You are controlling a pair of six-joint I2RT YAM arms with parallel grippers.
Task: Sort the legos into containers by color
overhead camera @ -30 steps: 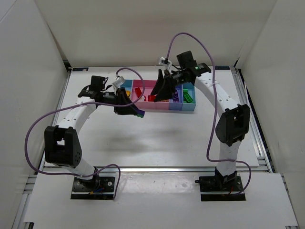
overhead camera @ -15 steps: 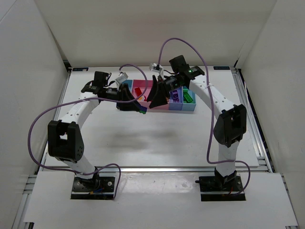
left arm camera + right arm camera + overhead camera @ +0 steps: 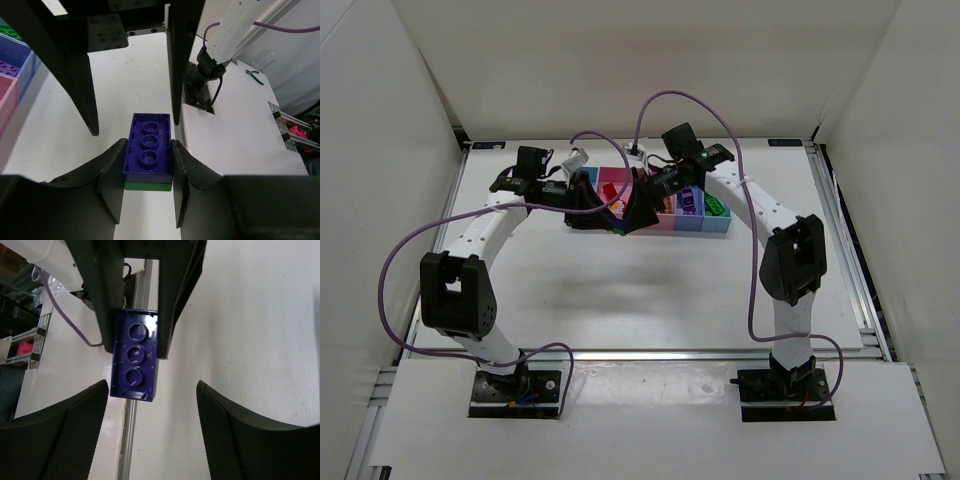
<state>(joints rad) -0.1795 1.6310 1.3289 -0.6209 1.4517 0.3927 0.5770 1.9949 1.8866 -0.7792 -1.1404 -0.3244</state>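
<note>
My left gripper is shut on a two-brick chunk, a purple brick stacked on a green one, held above the table just in front of the containers. In the left wrist view the chunk sits between my fingers. My right gripper is open and faces the left one. In the right wrist view its jaws stand wide apart, with the purple brick just beyond the left fingertip. Red, purple and green legos lie in the bins.
The bin row stands at the back centre of the white table. Its blue and pink ends show at the left edge of the left wrist view. The right arm's black fingers hang close in front of the chunk. Walls enclose three sides.
My right gripper has swung left from over the bins toward the left gripper and now faces the held chunk. The left gripper has barely moved, still holding the chunk.
</note>
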